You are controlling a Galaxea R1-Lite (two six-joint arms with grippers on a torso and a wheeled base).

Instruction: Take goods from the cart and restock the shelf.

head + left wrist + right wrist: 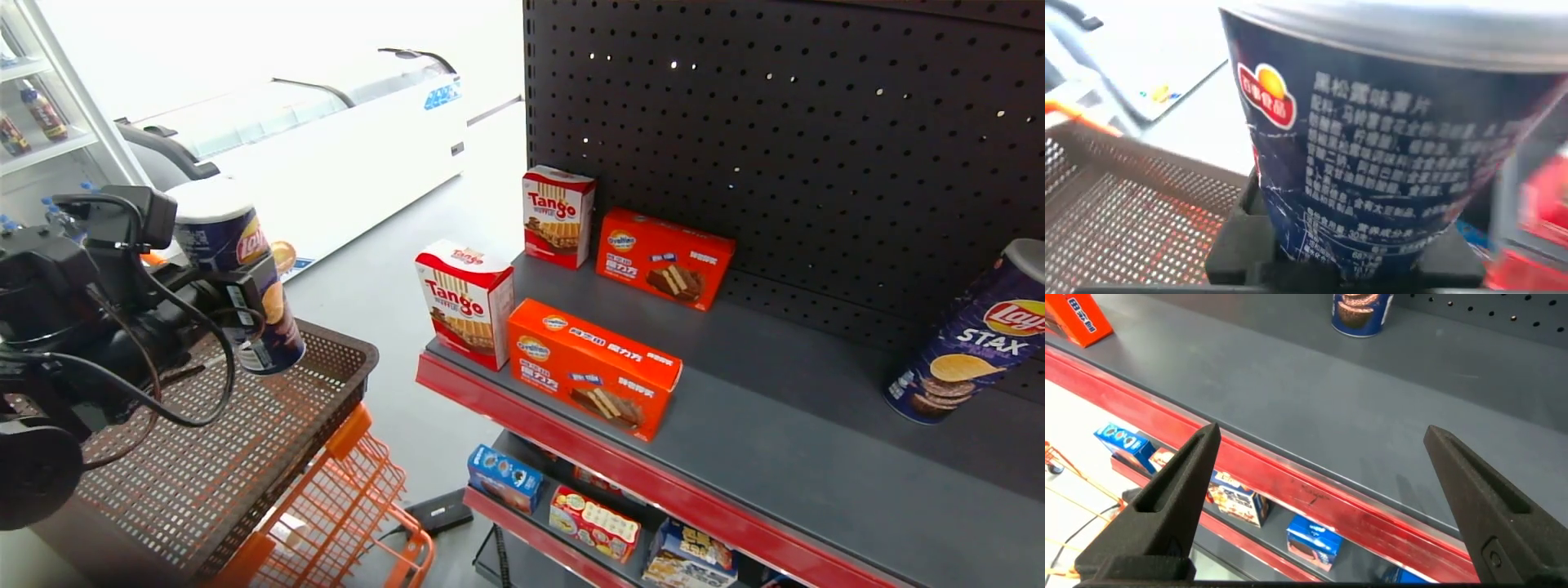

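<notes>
My left gripper (249,304) is shut on a dark blue chips can (235,269), held tilted above the brown mesh basket (245,441) of the cart at the left. In the left wrist view the can (1372,163) stands close between the black fingers (1241,253), with the basket mesh (1118,220) below. My right gripper (1321,433) hangs open over the front of the grey shelf (1315,392), nothing between its fingers (1176,490). A second chips can (963,343) stands near the pegboard at the shelf's right; its base (1362,312) also appears in the right wrist view.
On the grey shelf (775,425), two wafer boxes (465,302) (558,214) and two orange boxes (592,367) (663,257) stand at the left end. Bare shelf lies between them and the standing can. Lower shelves hold several small packs (594,523). A white freezer (326,139) stands behind the cart.
</notes>
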